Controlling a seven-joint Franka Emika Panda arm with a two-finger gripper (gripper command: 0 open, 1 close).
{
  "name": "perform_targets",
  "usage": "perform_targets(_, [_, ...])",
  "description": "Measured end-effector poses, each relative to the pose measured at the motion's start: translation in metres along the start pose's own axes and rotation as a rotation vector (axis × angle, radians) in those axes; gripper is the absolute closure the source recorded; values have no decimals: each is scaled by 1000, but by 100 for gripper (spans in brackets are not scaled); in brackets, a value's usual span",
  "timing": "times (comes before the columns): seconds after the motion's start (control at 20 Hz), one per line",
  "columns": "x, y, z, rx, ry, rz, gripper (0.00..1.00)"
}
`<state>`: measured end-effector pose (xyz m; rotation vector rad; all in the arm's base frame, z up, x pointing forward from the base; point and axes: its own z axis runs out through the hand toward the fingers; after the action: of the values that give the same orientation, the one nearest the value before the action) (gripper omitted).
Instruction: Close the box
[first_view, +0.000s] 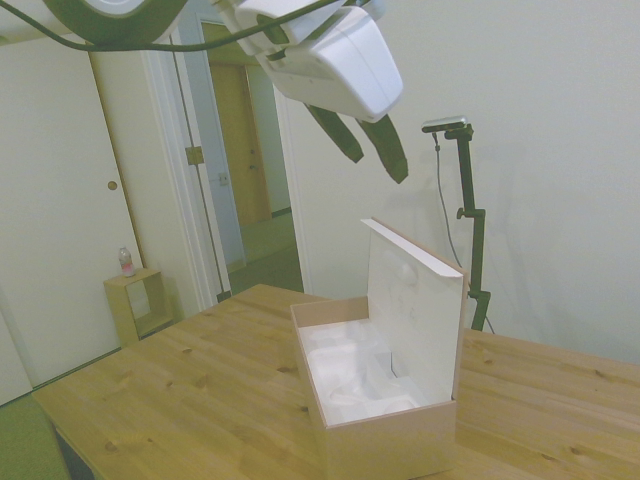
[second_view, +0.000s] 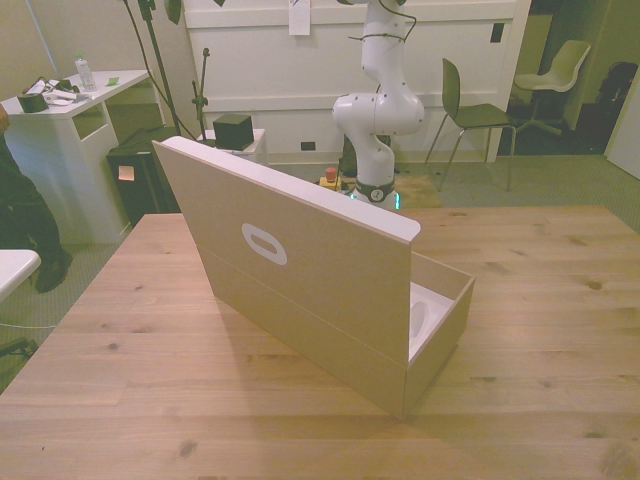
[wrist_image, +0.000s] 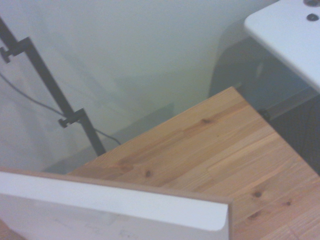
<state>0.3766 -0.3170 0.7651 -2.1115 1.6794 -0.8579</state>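
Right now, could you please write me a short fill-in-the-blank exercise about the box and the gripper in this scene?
1. The box stands on a ____ table.
2. The box's lid is standing ____.
3. The gripper hangs ____ the box, touching nothing.
4. The box's lining is ____ in colour.

Missing words: wooden; open; above; white

The side view looks across the wooden table (first_view: 180, 390) from one side toward the box (first_view: 385, 390), the front view faces its lid's outer face from across, and the close wrist view looks down on the lid's top edge.
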Motion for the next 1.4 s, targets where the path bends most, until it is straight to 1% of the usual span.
perform_targets(0.45, [31, -11, 17, -15, 74, 13, 0])
perform_targets(0.8, [57, -19, 56, -69, 91, 27, 0])
perform_targets(1.05, [74, -19, 70, -86, 109, 41, 0])
perform_targets(1.4, [98, -13, 102, -112, 111, 51, 0])
